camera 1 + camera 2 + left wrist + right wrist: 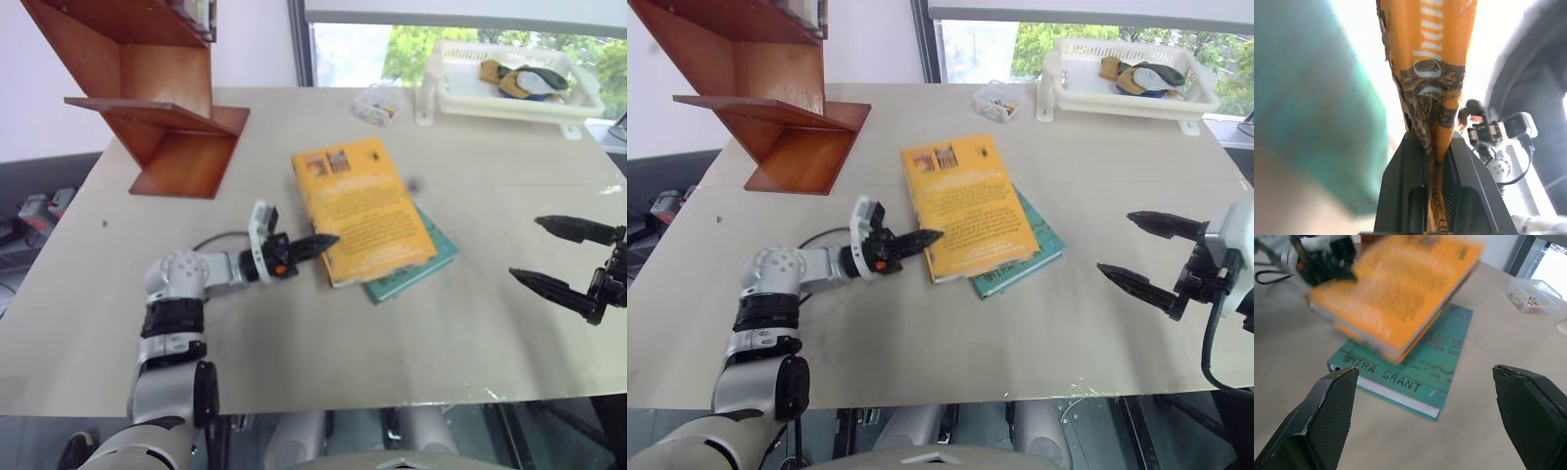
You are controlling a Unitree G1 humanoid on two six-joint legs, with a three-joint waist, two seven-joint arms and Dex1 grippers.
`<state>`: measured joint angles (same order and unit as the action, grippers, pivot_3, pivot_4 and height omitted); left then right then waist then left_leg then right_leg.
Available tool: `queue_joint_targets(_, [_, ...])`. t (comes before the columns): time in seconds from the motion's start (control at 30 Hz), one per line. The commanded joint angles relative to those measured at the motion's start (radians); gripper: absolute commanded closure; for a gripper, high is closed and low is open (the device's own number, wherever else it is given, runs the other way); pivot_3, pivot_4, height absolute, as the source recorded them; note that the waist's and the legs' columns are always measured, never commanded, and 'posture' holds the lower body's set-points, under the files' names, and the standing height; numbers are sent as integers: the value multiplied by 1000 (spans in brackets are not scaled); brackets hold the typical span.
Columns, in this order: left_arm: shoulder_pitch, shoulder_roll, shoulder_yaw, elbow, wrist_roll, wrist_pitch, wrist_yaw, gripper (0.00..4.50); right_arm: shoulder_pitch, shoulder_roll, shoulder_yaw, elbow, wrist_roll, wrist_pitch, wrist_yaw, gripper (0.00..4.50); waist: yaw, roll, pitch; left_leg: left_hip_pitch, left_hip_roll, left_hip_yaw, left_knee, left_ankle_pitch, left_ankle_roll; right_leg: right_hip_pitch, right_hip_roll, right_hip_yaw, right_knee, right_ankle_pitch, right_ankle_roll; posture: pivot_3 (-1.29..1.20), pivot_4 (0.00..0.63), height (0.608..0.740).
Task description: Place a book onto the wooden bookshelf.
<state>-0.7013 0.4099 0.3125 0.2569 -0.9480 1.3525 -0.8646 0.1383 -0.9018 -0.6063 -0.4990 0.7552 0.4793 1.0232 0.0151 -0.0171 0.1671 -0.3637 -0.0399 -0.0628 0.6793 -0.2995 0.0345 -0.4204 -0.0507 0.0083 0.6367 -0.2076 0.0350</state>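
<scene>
Now gripped: left gripper point(312, 246) clamps the thick orange-yellow paperback book point(362, 209); right gripper point(1144, 255) waits wide.
Next, I judge, carry it clear to the reddish-brown zigzag wooden bookshelf point(157, 98).

teal book point(1415, 367) cover — "MIRA GRANT" | orange book point(1432, 58) — lettering (partial, not legible)

Pale table point(294, 323) filling most of scene. Window point(460, 39) behind far edge, green foliage outside, daylight in. White wall point(250, 44) at far left. White basket point(509, 93) and small clear box point(380, 103) near window.
</scene>
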Motion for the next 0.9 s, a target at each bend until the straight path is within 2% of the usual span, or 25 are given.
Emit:
queue_joint_targets(0.03, [-90,77,1,-160,37,-151,0,4418,-29,-4,-11,18,1,-29,10,0,-1,0,0,-1,0,0,0,0,0,0,0,0,-1,0,0,0,150,740])
queue_joint_targets(0.07, [-92,93,-21,-185,64,-194,-5,4418,-35,-5,-6,25,-2,-32,12,0,-2,1,0,0,0,0,0,0,0,0,0,0,-1,0,0,0,150,740])
queue_joint_targets(0.17, [-90,212,-164,-301,283,-494,-77,4418,-75,-11,26,65,-15,-51,27,0,-5,1,0,2,0,3,-2,0,0,0,0,2,-2,0,0,0,150,740])
queue_joint_targets(0.27, [-61,334,-318,-331,558,-884,-159,4418,-118,-14,58,99,-27,-65,41,0,-2,2,0,2,0,3,-6,0,0,0,1,2,-5,0,0,0,150,740])
queue_joint_targets(0.4, [-140,371,-346,-242,778,-1312,-110,4418,-177,-22,93,148,-39,-77,64,0,6,2,1,-1,0,2,-9,0,0,-1,0,1,-10,0,0,0,150,740])
queue_joint_targets(0.47, [-178,391,-347,-187,866,-1466,-76,4418,-200,-25,103,170,-46,-81,75,0,7,2,1,-4,0,1,-8,0,0,-3,0,0,-11,0,0,0,150,740])
queue_joint_targets(0.57, [-230,452,-334,-108,948,-1628,-62,4418,-241,-44,110,224,-57,-98,106,0,3,2,1,-9,-1,2,-8,0,1,-8,0,1,-11,1,0,0,150,740])
queue_joint_targets(0.7, [-238,556,-331,5,980,-1750,-117,4418,-292,-60,121,293,-73,-122,137,0,-5,2,0,-16,-1,4,-8,0,1,-17,0,2,-9,2,1,0,150,740])
queue_joint_targets(0.9, [-315,714,-323,236,1065,-1904,-121,4418,-318,-50,152,319,-87,-142,154,0,-4,2,1,-18,-1,4,-7,0,1,-19,3,-2,-7,2,1,0,150,740])
